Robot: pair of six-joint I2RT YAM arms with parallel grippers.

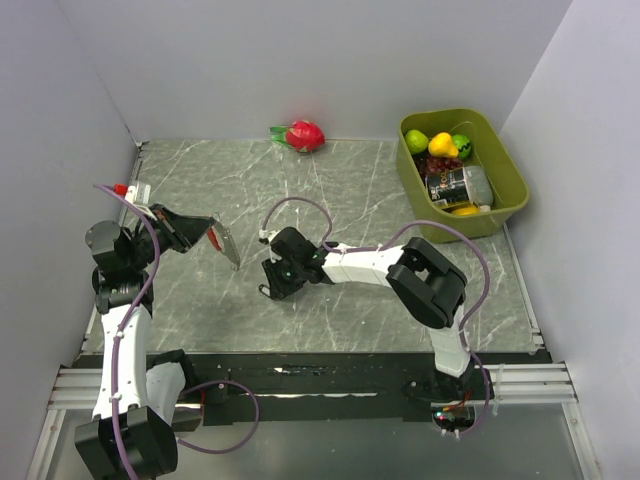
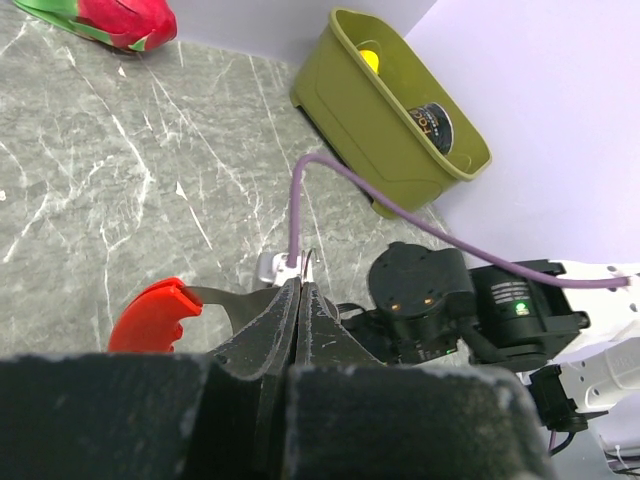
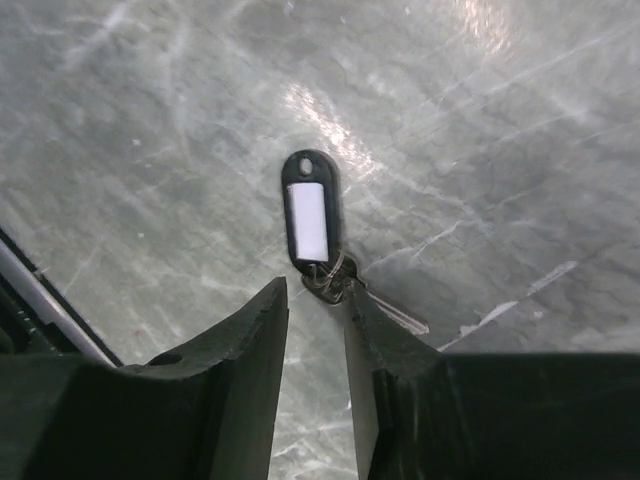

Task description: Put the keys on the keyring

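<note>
Though it shows small from above, a red-handled blade (image 1: 226,248) hangs pinched in the left tool (image 1: 212,232) over the desk (image 1: 360,190), and the right tool (image 1: 270,290) points down and hides the key. At the left wrist, the jaws are pressed together on the blade, and its red crescent is partly hidden. At the right wrist, the fingers stand apart and the dark key (image 3: 308,215) lies on the desk just ahead, its ring half covered.

Our left arm (image 1: 125,330) rises from the near left corner, wrist turned so the left gripper (image 1: 218,238) points right, held above the surface, its fingers (image 2: 265,335) pressed flat together. Our right arm (image 1: 430,285) folds at the elbow on the right and reaches left toward the middle, where the right gripper (image 1: 270,290) tips down, its fingers (image 3: 240,350) parted by a narrow gap.
</note>
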